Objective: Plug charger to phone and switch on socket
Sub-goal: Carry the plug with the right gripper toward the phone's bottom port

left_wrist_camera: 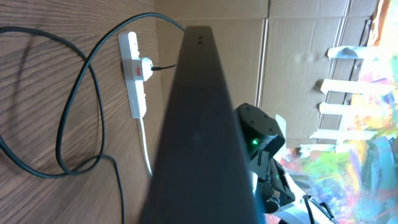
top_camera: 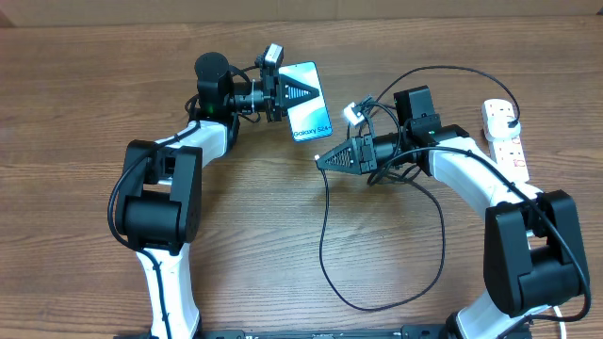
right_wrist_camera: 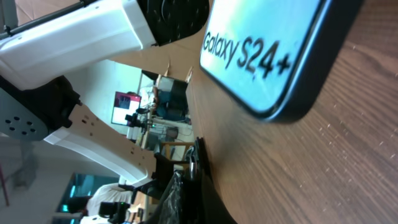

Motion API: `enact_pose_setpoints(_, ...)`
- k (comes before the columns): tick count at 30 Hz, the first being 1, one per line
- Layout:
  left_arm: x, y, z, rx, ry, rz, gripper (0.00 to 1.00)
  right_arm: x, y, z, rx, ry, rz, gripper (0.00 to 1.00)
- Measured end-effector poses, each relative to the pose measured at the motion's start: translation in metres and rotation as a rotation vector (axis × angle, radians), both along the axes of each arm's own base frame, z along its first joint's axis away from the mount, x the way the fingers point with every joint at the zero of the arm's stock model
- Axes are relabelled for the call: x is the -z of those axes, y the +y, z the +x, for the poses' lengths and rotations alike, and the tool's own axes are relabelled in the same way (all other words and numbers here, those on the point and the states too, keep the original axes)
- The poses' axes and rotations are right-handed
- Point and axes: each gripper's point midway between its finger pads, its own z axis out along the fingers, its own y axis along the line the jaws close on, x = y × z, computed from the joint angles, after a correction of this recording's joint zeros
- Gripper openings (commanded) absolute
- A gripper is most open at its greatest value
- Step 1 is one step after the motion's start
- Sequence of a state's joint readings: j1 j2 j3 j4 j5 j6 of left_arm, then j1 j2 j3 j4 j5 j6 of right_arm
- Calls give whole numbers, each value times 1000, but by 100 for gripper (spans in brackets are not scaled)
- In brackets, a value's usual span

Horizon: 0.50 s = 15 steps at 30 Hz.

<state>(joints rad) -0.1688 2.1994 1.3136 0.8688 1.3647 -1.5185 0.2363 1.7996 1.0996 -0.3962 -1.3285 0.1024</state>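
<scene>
Left pincer pinches the phone by its edge over the brown wood-grain surface. The right pincer clamps the charger tip nearby. Cardboard stands behind. The screen reads "Galaxy S24+". The socket lies far right.

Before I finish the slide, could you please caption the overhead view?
Left tool grips the phone while right tool holds the charger near its lower end; socket lies right.
</scene>
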Motion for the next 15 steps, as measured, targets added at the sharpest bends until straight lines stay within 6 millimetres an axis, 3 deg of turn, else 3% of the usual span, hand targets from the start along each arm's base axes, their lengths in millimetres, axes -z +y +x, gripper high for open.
enact_pose_setpoints(7,0,0,-1,8,29,-1,4,-8,3,14,24,-45,14,4)
enact_pose_setpoints(15,-3,0,-2,12,21,-7,4,-3,2,19,62,-2,-22,4)
